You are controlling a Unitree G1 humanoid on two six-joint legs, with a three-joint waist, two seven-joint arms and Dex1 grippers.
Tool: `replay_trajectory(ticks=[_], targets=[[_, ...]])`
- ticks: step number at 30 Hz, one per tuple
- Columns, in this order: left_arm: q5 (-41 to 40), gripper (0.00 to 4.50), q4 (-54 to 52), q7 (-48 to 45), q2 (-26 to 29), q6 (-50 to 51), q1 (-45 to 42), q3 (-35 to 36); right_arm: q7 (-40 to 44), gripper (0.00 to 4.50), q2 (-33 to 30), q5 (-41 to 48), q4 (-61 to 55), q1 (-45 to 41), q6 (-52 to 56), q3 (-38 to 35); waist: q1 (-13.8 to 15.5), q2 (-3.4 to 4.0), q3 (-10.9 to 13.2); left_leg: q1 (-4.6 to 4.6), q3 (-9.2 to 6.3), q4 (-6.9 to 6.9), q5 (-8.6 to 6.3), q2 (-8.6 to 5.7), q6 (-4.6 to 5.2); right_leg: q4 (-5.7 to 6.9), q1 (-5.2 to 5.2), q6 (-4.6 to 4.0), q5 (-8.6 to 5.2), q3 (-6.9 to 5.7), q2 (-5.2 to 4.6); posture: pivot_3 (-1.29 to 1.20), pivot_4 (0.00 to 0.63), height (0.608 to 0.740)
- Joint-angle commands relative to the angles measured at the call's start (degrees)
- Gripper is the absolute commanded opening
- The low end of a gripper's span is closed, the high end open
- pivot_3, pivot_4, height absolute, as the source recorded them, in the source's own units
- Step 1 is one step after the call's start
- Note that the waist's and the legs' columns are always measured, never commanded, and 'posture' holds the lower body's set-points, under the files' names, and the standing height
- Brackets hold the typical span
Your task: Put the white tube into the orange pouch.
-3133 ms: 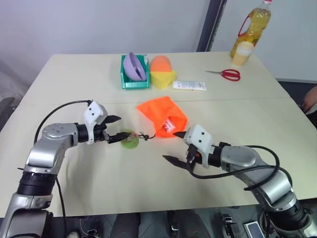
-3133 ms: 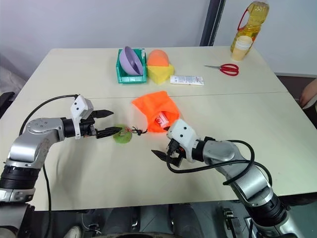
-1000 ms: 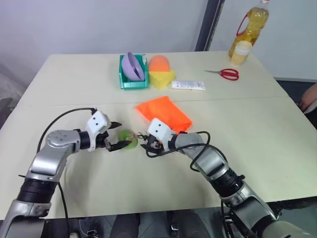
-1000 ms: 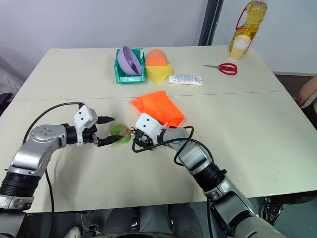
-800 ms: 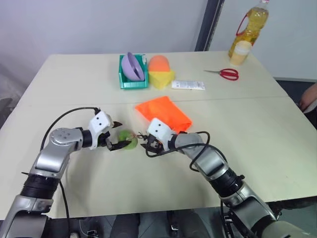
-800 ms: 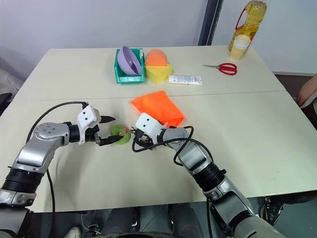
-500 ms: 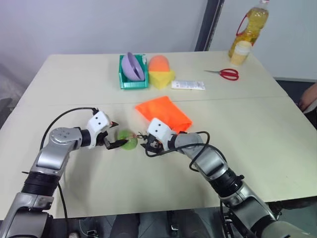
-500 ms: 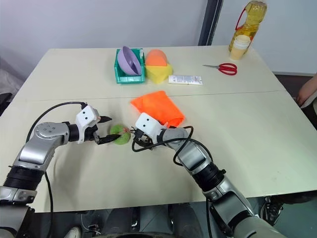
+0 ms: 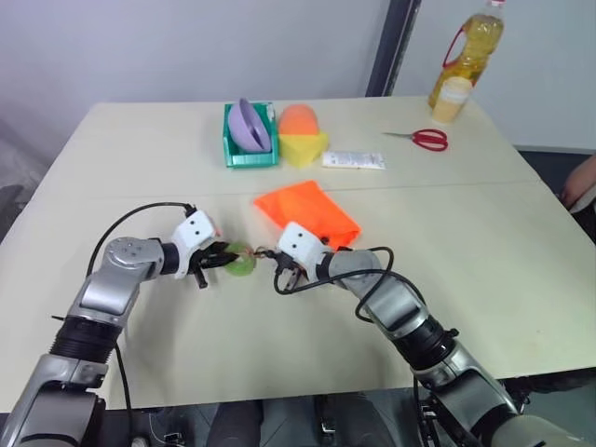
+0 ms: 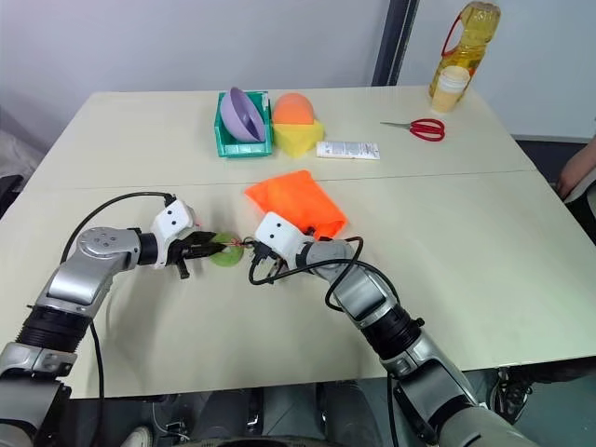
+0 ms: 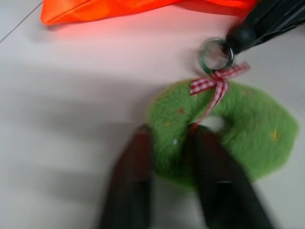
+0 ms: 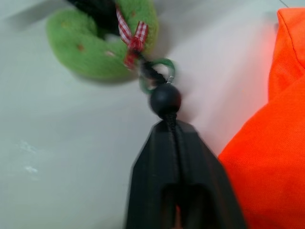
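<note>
The orange pouch (image 9: 308, 212) lies flat on the table (image 9: 521, 242), near the middle, and its mouth end points toward the robot. The white tube cannot be seen in these pictures; I judge that it is probably inside the pouch already, but the fabric hides it, so this is not certain. Both grippers work now at the drawstring. The left gripper (image 10: 202, 248) is clenched on the green felt ring (image 11: 224, 131), a small wreath-like charm with a red checked bow (image 11: 215, 85); in the left wrist view its two black fingers (image 11: 132, 186) pinch the near side of the ring. The right gripper (image 12: 177, 131) is also clenched: in the right wrist view its fingertips grasp the dark cord (image 12: 151, 71) just behind a black bead (image 12: 165, 99), very close to the edge of the pouch. The cord goes from the bead through a small ring to the green charm, so the two grippers hold the two ends of a short piece of string, near each other. It seems the task is almost finished, and what is left is to pull the cord to close the pouch. The green bin (image 9: 250, 147) with the purple bowl (image 9: 250, 125), the foam block (image 9: 302, 134), the flat squeeze tube (image 9: 354, 160), the scissors (image 9: 424, 139) and the oil bottle (image 9: 472, 47) stand well apart at the far side.
</note>
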Motion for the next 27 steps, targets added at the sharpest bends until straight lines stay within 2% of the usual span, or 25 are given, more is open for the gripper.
replay_trajectory(ticks=[1,7,10,13,27], targets=[[1.9,0.04,0.6,1.8,0.3,1.4,0.2,-0.2,0.1,0.00,-0.1,-1.1,-1.7,-0.7,-1.3,0.3,0.0,0.00,0.0,0.00,0.00,0.00,0.00,0.00,0.00,0.00,0.00,0.00,0.00,0.00,0.00,0.00,0.150,0.726],[2.2,0.04,1.7,2.9,0.3,1.0,-0.2,0.3,1.9,0.00,-0.6,-1.1,-1.6,-1.0,-3.1,0.5,0.0,0.00,0.0,0.00,-0.01,0.01,0.00,0.00,0.00,0.00,0.00,0.00,0.00,0.00,0.00,0.00,0.150,0.726],[1.9,0.00,2.0,3.6,0.2,0.9,-0.4,0.7,2.6,0.91,-0.8,-1.4,-1.7,-1.0,-4.0,0.5,0.0,0.00,0.0,0.00,-0.01,0.01,0.00,0.00,0.00,0.00,0.00,0.00,0.00,0.00,0.00,0.00,0.150,0.726],[1.8,0.00,2.4,4.4,0.2,0.4,-0.5,1.2,2.1,2.38,-0.7,-2.2,-1.8,-0.9,-5.1,0.3,0.0,0.00,0.0,0.00,0.00,0.01,0.00,0.00,0.00,0.00,0.00,0.00,0.00,0.00,0.00,0.00,0.150,0.726],[-1.0,0.00,0.3,4.8,0.1,2.3,1.3,2.9,1.8,2.38,1.4,-2.6,0.8,-1.5,-8.9,0.1,-0.2,0.00,0.0,0.00,0.00,-0.01,0.00,0.02,0.00,0.00,-0.01,0.00,0.00,0.00,0.02,0.00,0.150,0.726]])
